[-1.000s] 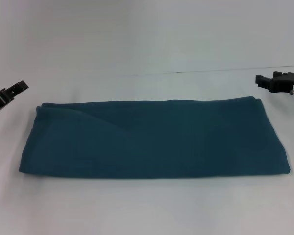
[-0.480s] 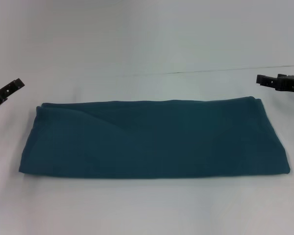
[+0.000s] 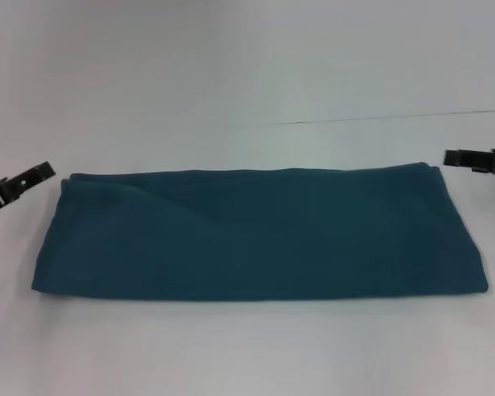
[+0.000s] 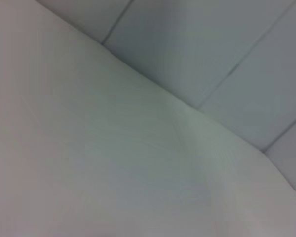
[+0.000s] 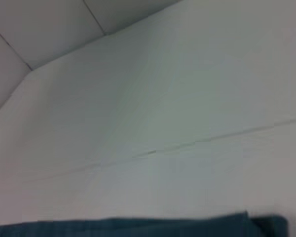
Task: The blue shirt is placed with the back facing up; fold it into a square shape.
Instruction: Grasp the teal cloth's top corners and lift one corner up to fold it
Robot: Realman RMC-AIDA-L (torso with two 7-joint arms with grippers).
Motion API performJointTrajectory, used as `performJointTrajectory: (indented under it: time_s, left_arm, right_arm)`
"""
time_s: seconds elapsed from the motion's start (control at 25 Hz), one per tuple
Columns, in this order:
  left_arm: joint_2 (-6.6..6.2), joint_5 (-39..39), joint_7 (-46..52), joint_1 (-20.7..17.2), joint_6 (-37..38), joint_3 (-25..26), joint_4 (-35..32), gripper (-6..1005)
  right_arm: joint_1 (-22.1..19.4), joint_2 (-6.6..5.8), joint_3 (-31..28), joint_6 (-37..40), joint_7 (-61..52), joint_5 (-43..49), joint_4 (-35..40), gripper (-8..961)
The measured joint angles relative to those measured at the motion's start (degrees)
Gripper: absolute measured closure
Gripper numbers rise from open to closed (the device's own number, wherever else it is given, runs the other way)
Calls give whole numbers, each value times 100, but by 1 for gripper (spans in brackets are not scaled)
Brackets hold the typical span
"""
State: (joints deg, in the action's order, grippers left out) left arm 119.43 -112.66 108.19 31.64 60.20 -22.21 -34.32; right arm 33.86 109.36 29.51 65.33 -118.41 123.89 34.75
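Item: the blue shirt (image 3: 260,233). Dark teal knit, already folded into a long flat band, lying across the middle of the white bench (image 3: 247,74), its long axis running side to side. Edges tidy; one soft diagonal crease toward the robot's left end. No sleeves or collar show. In the right wrist view only a strip of the shirt's edge appears, low in the picture.

Item: left gripper (image 3: 16,187). At the left margin of the head view, just beside the shirt's left far corner, apart from the cloth. Holds nothing. Whether its fingers are spread or pressed together cannot be told. Its wrist view shows only bare bench and the seamed surface beyond.

Item: right gripper (image 3: 477,159). At the right margin of the head view, just beyond the shirt's right far corner, not touching it. Holds nothing. State of its fingers likewise cannot be told.

Step in hand, as judged: the lengthwise folds look complete; the band is too long for a square, so a crosswise fold remains. Both grippers stand at opposite ends, seemingly placed for it.

Next move, as judged: one end must be pinched through all layers at its corners, lifted clear, carried over the middle and laid on the other end with edges matched. Soft knit may sag or slip apart, so the grip should take every layer.
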Motion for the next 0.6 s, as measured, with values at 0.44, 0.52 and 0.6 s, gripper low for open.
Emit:
performJointTrajectory:
  time_s: [0.44,0.52,0.6]
  left_arm:
    - [3,-439,286,-629,1095,-75,-703,166]
    - [12,-624,316,-659,1163,-74,-728,166]
    - [18,-736,318,-671,1258,-71,-738,167]
  right_arm:
    - [-613,-201,-4,1333,-708,28,462,204]
    - [-675,-223,1,1437,-777,52,469,211]
    - [-713,-236,1,1478,-830,122,453,219]
